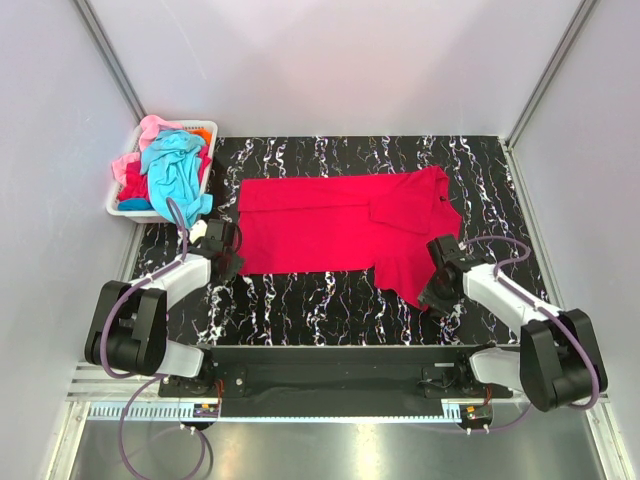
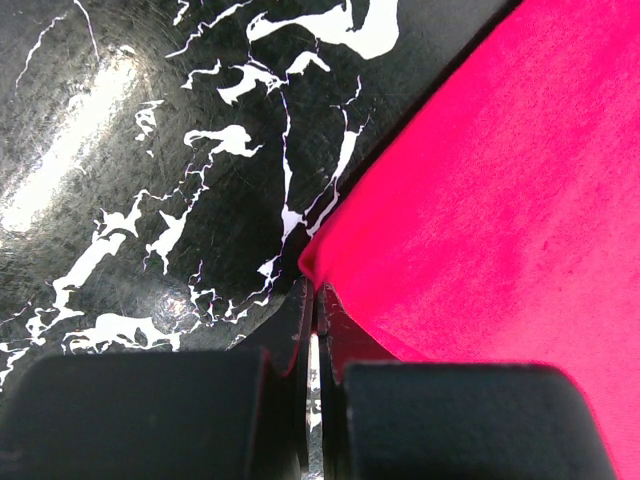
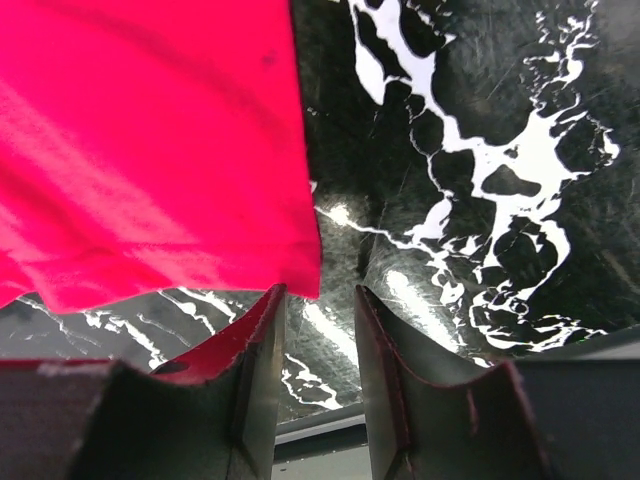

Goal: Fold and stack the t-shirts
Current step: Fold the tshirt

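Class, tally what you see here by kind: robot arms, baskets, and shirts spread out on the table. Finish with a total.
Robot arms: 2 (left arm, right arm)
Baskets: 1 (white basket)
Shirts spread on the table: 1 (red shirt)
Total: 4
The heap of clothes in the basket is too tangled to count.

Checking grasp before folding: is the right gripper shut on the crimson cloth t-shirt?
No: the right gripper is open, black marbled table showing between its fingers.

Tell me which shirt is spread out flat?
The crimson-red t-shirt, alone on the table; the turquoise and pink ones lie bunched in the white basket.
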Tool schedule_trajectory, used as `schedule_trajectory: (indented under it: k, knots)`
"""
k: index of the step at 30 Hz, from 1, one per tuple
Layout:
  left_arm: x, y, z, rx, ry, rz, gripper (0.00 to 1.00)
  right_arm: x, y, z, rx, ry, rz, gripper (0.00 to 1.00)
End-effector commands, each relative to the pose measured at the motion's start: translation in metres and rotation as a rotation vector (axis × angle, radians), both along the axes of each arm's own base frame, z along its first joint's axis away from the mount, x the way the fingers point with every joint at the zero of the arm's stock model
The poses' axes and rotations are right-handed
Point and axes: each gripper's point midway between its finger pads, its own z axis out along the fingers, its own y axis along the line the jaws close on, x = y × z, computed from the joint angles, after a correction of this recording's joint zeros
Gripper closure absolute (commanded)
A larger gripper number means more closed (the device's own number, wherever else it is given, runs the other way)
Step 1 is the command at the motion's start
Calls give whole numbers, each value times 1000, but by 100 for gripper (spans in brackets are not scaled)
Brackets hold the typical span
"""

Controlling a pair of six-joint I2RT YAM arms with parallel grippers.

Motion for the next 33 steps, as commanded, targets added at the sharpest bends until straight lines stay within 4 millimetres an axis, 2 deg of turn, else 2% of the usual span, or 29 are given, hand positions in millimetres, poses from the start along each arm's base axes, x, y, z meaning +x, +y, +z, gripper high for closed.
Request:
schedule_trajectory:
  k: [1, 10, 13, 14, 18, 20, 26, 27, 33]
  knots:
    - [14, -4, 17, -16, -72, -16, 100, 14, -4, 7, -55, -23, -22, 59]
    - [17, -8, 21, -34, -83, -37, 100, 33, 5, 2, -39, -25, 6, 58]
    - [17, -9, 24, -36, -89, -47, 100, 35, 5, -2, -48, -13, 7, 67]
    - [17, -9, 24, -38, -90, -50, 100, 35, 5, -3, -47, -10, 5, 77]
    - [17, -11, 25, -44, -91, -57, 100, 36, 5, -4, -50, -6, 5, 100]
    - [17, -12, 27, -49, -96, -60, 100, 37, 4, -1, -61, -14, 4, 100]
    - [13, -12, 35, -52, -111, -70, 100, 39, -9, 35, -129, -82, -1, 100]
    - [10, -11, 38, -51, -116, -72, 100, 37, -12, 46, -134, -101, -1, 100]
    - [-8, -4, 43, -35, -129, -69, 100, 38, -23, 80, -169, -186, -5, 100]
